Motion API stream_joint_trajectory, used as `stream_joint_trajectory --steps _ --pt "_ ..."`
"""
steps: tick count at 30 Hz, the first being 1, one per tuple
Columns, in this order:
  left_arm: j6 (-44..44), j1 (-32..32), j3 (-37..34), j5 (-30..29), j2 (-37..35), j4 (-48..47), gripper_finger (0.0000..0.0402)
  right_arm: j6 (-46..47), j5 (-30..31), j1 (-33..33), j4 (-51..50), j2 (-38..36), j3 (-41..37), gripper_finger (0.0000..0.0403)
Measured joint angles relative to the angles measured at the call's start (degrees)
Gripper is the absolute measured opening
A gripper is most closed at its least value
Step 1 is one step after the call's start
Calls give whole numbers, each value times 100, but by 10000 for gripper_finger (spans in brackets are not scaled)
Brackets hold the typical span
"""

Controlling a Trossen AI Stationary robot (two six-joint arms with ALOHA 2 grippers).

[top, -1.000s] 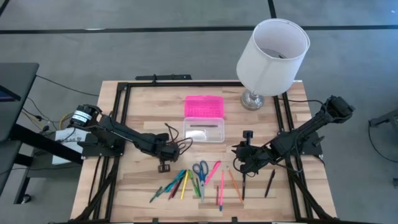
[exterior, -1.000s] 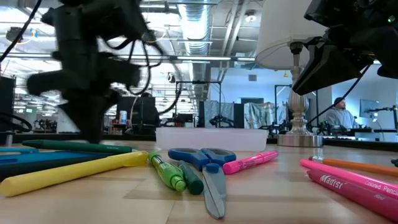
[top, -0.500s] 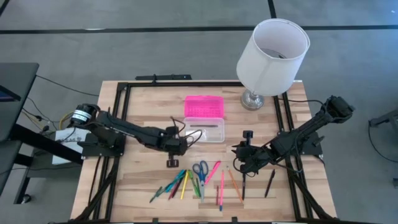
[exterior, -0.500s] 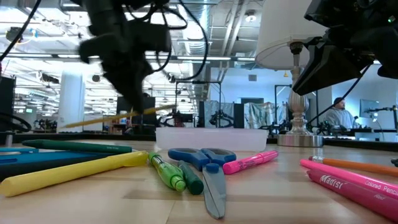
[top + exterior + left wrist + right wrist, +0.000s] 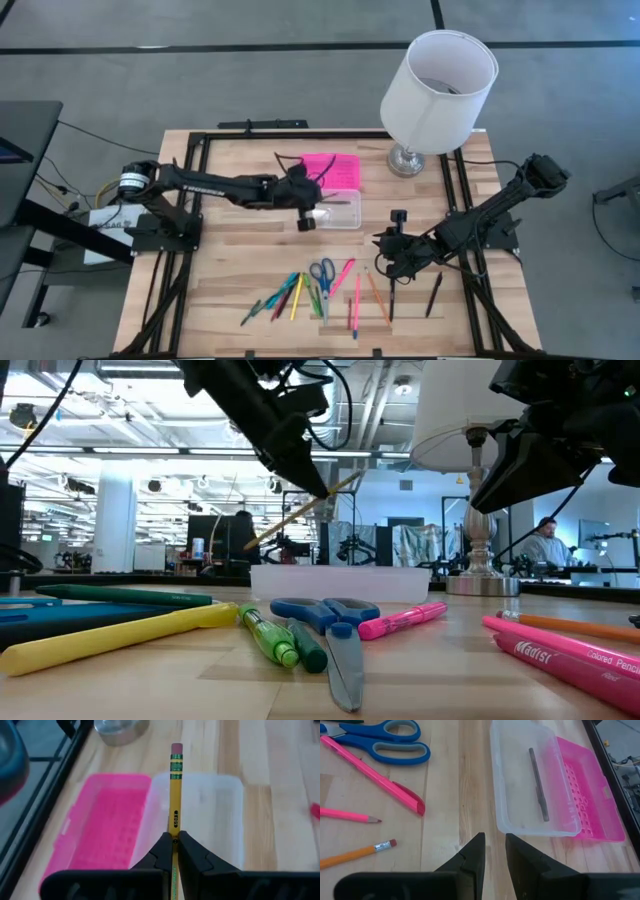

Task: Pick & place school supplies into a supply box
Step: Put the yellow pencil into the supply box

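While a yellow pencil (image 5: 175,795) is pinched tight by the left gripper (image 5: 173,851) over the clear supply box (image 5: 329,210), its tip is hidden. The right gripper (image 5: 494,851) is held slightly open, empty.

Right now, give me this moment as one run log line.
left gripper: shut on pencil, above box | right gripper: open, empty, waiting near pens | box: one dark pen inside
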Motion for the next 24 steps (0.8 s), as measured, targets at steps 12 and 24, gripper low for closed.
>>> stream_joint_trajectory --steps 12,24 --pt "-131 344 -133 815 396 1148 2 53 2 0 4 0 0 70" --pt "-380 627 -96 1076 1019 1193 2 100 4 0 -37 0 0 70"
